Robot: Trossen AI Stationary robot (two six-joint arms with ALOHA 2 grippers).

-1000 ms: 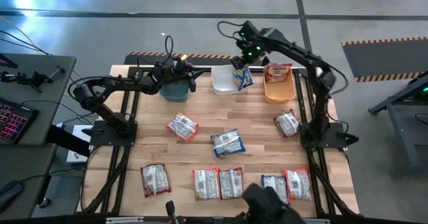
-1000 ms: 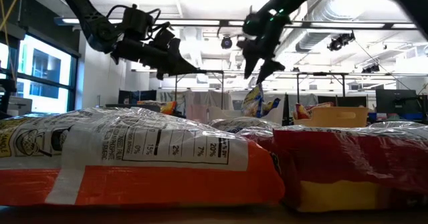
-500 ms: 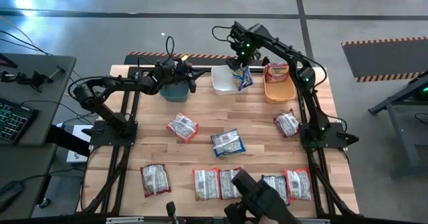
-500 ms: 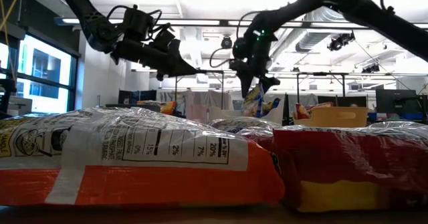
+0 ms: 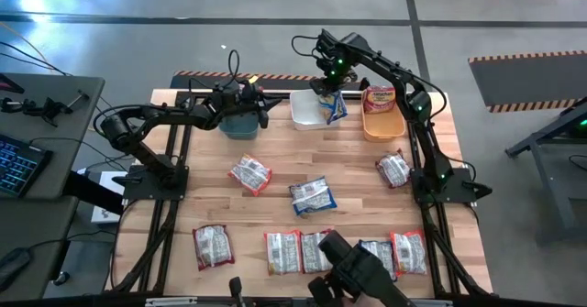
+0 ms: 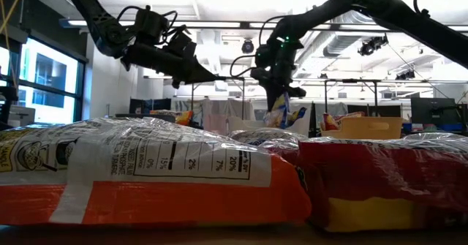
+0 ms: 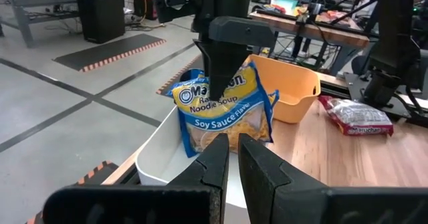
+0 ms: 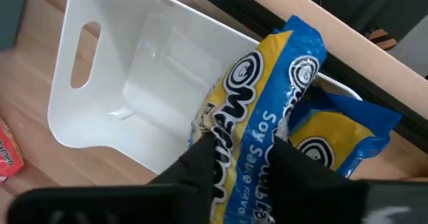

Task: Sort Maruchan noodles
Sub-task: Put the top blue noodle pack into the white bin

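Pinching a blue packet (image 8: 264, 110) with the right pincer (image 8: 244, 150), dangling it into the white bin (image 5: 305, 107) at 12 o'clock on the counter (image 5: 275, 188). Left pincer (image 7: 232, 158) pressed together, hovering over the teal bin (image 5: 240, 124).

**Work Area Surroundings**

The light butcher-block wooden table (image 5: 303, 165) stands on a smooth grey concrete floor (image 5: 514, 14) marked with orange-and-black striped hazard tape (image 5: 527, 58). A dark side desk (image 5: 41, 147) carries a backlit keyboard (image 5: 16, 168). Large bright windows (image 6: 40, 80) and exposed silver ceiling ducting (image 6: 365, 14) with strip lights are visible.
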